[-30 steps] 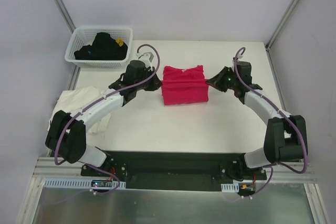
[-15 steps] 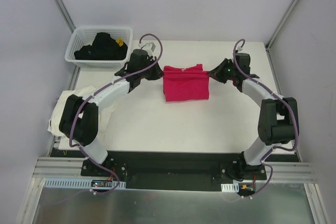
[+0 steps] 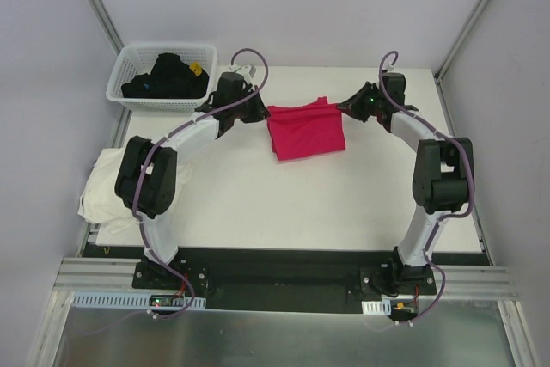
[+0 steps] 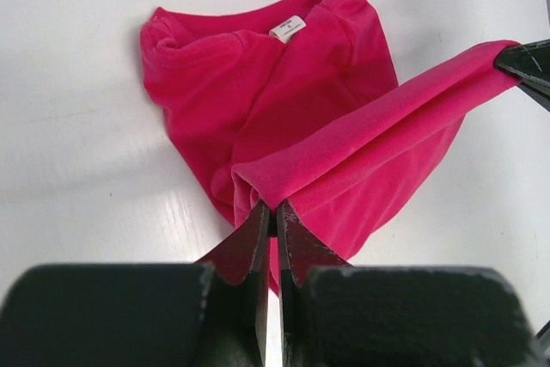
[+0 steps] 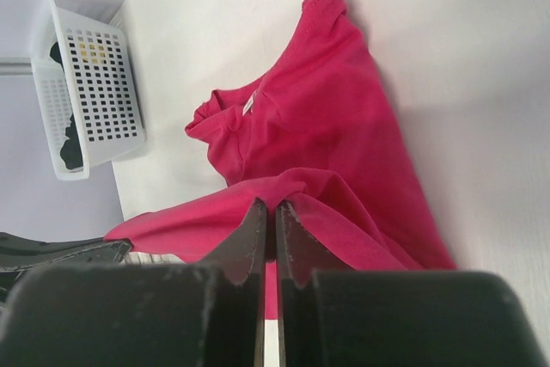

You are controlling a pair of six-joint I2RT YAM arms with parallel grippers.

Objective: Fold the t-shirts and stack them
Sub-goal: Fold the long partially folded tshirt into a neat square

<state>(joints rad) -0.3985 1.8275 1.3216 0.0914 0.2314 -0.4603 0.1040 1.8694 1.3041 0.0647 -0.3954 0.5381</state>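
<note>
The magenta-red t-shirt (image 3: 305, 131) is lying partly folded on the white tabletop (image 3: 301, 204). One of its edges is being held up off the surface between the two arms. The left pincer (image 3: 258, 113) is sitting at this shirt's left side, toward its far end, with its jaws pressed narrow on a pinch of magenta cloth. The left wrist view is showing the fold gripped right at the fingertips. The right pincer (image 3: 345, 109) is sitting at the shirt's right side, likewise clamped tight on the fabric.

Between them the lifted edge is stretching as a taut band above the rest of the shirt. Past the band, the collar and its white neck label (image 4: 288, 28) are facing up.

The cream-white t-shirt (image 3: 103, 182) is lying crumpled well to the left of the magenta one and nearer the arm bases. The left arm is crossing in front and partly covering it. A white lattice basket (image 3: 168, 44) is standing to the far left of the magenta shirt, beyond the left pincer. It is holding dark clothing (image 3: 168, 75) and something small and yellow (image 3: 196, 67).
</note>
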